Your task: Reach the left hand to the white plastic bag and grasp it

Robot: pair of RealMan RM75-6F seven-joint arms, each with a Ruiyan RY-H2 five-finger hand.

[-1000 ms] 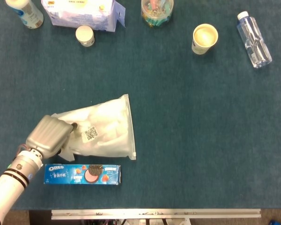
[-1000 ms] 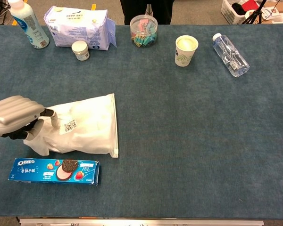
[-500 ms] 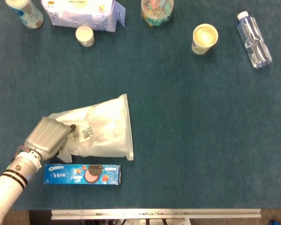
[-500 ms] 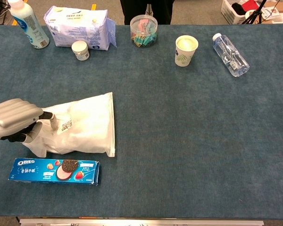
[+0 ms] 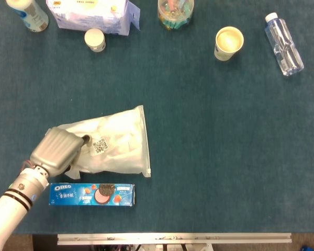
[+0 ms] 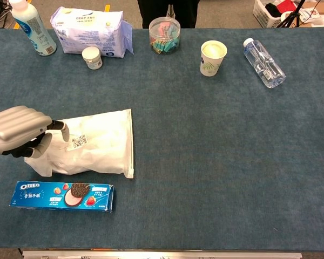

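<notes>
The white plastic bag (image 5: 118, 141) lies flat left of the table's middle, its zip edge to the right and a QR label on top; the chest view shows the same bag (image 6: 100, 144). My left hand (image 5: 56, 149) sits over the bag's left end with its fingers curled down around the crumpled plastic, gripping it. In the chest view the left hand (image 6: 21, 131) covers that same end, the thumb lying on the bag. The right hand is in neither view.
An Oreo box (image 5: 91, 194) lies just in front of the bag. Along the far edge stand a white bottle (image 5: 27, 12), a tissue pack (image 5: 91, 14), a small cup (image 5: 94, 39), a clip jar (image 5: 175, 11), and a paper cup (image 5: 229, 43), and a water bottle (image 5: 284, 43) lies on its side.
The left hand, gripping the bag's end, shifted slightly left and then back and away from me, dragging the bag a little; the label moved with it.
</notes>
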